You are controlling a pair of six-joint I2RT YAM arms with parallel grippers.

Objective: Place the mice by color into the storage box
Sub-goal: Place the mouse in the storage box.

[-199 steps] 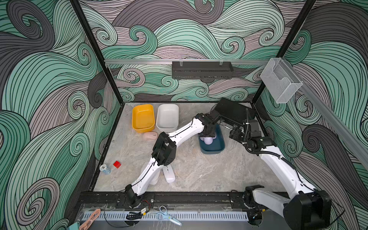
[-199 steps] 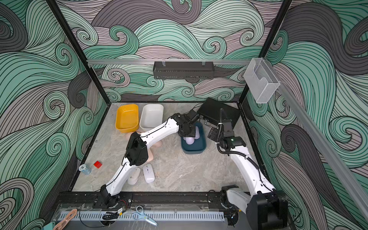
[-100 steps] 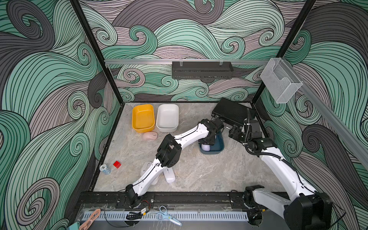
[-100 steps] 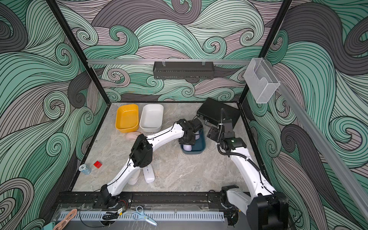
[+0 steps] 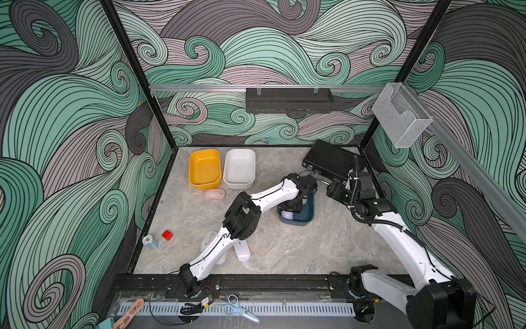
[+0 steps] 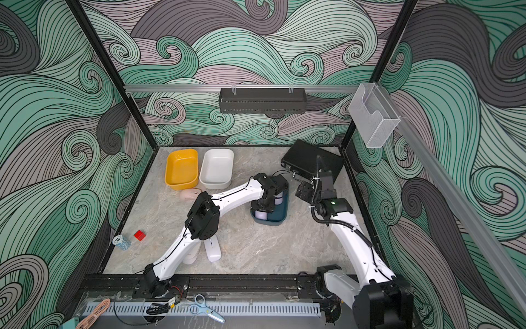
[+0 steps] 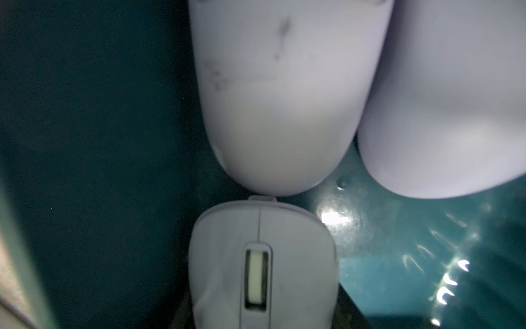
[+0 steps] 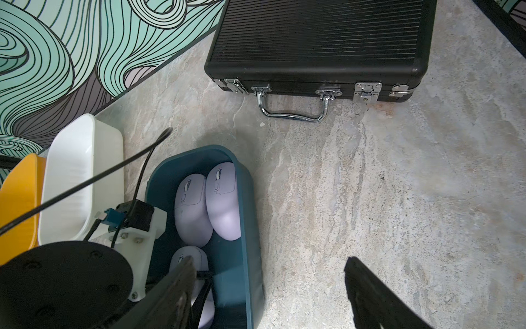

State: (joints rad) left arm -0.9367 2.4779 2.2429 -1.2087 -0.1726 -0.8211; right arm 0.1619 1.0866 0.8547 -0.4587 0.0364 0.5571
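The left hand point(image 5: 290, 205) is down inside the dark teal plastic storage box point(image 5: 309, 220), which stands on the grey marbled tabletop point(image 5: 284, 250) right of centre. Its jaws are partly closed on the flanks of a lavender oval mouse point(image 7: 262, 270), which sits scroll wheel up, low in the near end of the box. The wrist view does not show whether this mouse rests on the box floor. Its nose meets or nearly meets the rounded rear of one of two other lavender mice point(image 8: 190, 210). Those two lie side by side, touching, at the far end of the same box.

The right hand point(image 8: 269, 260) hovers just beside the box, with its jaws wide and nothing between them. Beyond it, a black ribbed carry case point(image 8: 321, 40) with chrome latches lies in the back right corner.

At the back left, a yellow plastic storage box point(image 5: 205, 185) and a white plastic storage box point(image 5: 239, 185) stand side by side. A pale pink mouse point(image 5: 214, 194) lies on the tabletop just in front of the yellow one. Near the front, an off-white mouse point(image 5: 242, 252) lies beside the left arm. Another pale shape is partly hidden under that arm.
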